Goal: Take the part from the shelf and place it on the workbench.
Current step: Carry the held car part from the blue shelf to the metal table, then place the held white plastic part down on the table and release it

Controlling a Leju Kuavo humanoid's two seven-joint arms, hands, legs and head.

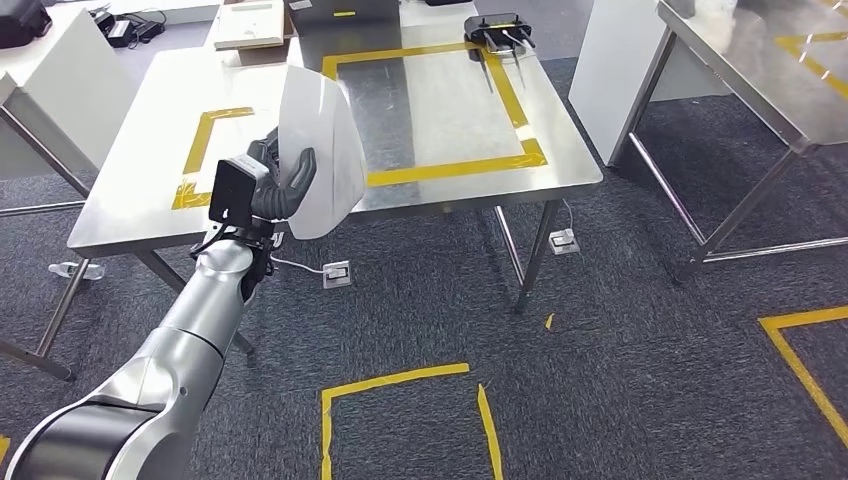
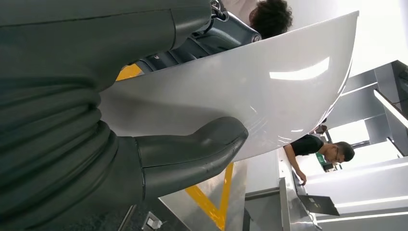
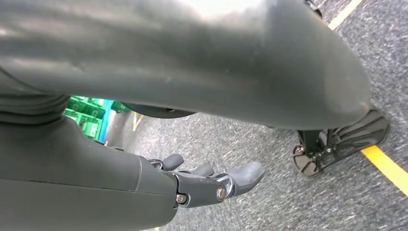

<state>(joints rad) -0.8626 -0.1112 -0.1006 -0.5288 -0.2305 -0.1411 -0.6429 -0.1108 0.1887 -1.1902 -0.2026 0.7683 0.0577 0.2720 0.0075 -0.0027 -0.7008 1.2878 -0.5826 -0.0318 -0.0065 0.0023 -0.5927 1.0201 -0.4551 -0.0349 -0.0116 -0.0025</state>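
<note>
My left hand (image 1: 278, 180) grips a curved white panel part (image 1: 322, 150), held upright over the near edge of the steel workbench (image 1: 470, 110). In the left wrist view the thick thumb (image 2: 192, 156) presses one face of the white part (image 2: 250, 96) and the darker fingers (image 2: 211, 36) wrap behind it. My right hand (image 3: 211, 180) hangs above the grey carpet, its fingers apart and holding nothing.
Yellow tape marks a large square (image 1: 440, 110) and a smaller one (image 1: 205, 150) on the workbench. A black device (image 1: 498, 30) sits at the far edge. A second steel table (image 1: 760, 60) stands to the right. People (image 2: 327, 151) stand in the background of the left wrist view.
</note>
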